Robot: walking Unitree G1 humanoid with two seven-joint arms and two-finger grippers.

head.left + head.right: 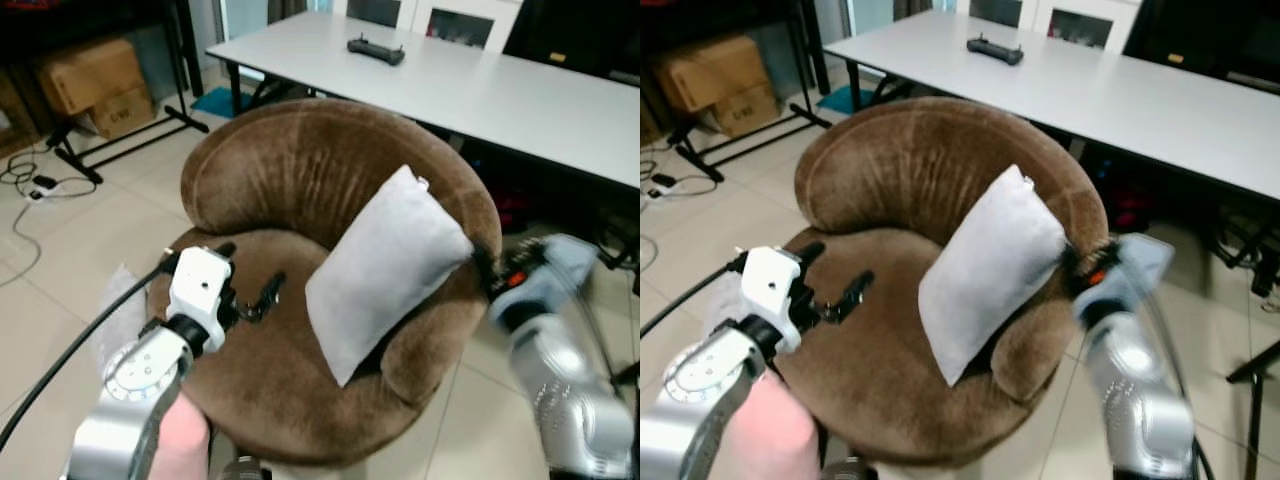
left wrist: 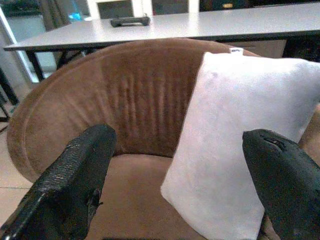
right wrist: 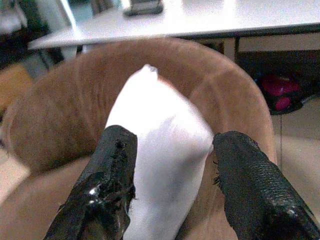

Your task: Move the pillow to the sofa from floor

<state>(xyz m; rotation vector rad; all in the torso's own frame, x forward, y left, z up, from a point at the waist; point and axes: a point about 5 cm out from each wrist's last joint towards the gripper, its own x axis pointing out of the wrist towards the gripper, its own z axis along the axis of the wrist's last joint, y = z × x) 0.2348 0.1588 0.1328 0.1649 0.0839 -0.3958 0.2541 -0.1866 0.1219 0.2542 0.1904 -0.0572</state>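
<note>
The head's two eyes looked down on the brown armchair (image 1: 300,300); both wrist cameras faced its pillow (image 2: 235,145) closely.

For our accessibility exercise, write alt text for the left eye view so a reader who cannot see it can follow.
A pale grey pillow leans upright against the right armrest of a round brown sofa chair. The open left gripper hovers over the seat; the blurred right arm is beside the chair. A white table stands behind.

Both arms are silver metal with ribbed, perforated round joints; the left arm (image 1: 135,385) carries a white boxy wrist housing behind its jaws and a black cable trailing off. Each gripper's fingers (image 3: 107,185) are long, black and coarsely textured. The right arm (image 1: 565,375) shows a small red-orange mark behind its jaws
</note>
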